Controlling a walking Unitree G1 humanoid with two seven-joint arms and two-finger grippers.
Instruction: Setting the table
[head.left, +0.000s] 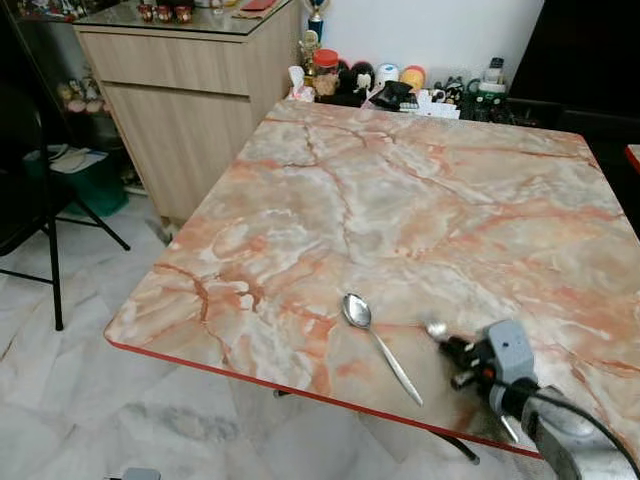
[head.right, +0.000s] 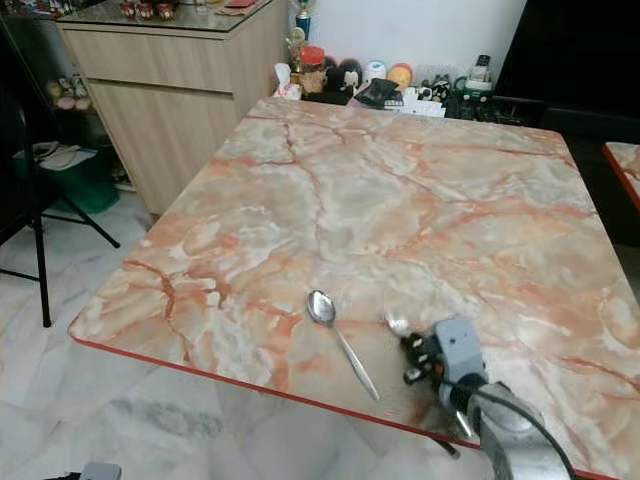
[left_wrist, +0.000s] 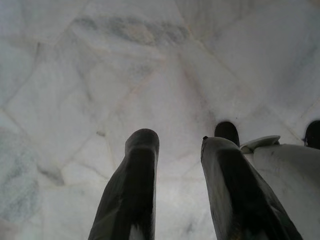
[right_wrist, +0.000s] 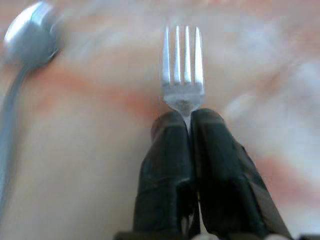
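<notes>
Fingers of the right gripper were pressed together on the neck of a fork, its four tines jutting out past the tips toward the marble-patterned table, low over the top near the front right corner. Just to the left of it a spoon lay flat on the table, bowl toward the far side and handle angled toward the near edge, apart from the gripper. The left gripper hung idle beside the table with its two fingers parted and nothing between them, pointed down at the pale marble floor. By the look of it, the step in hand was the taking of the fork from beside the spoon, with the setting otherwise barely begun; the rest of the tabletop carried no plate, bowl or cup. The next move would call for lifting the fork and carrying it, still held, over to the other table on the right. Along the far edge of the table stood a cluster of small jars and figurines, too small to tell what any of them held. To the far left stood a wooden cabinet with a glass top.
</notes>
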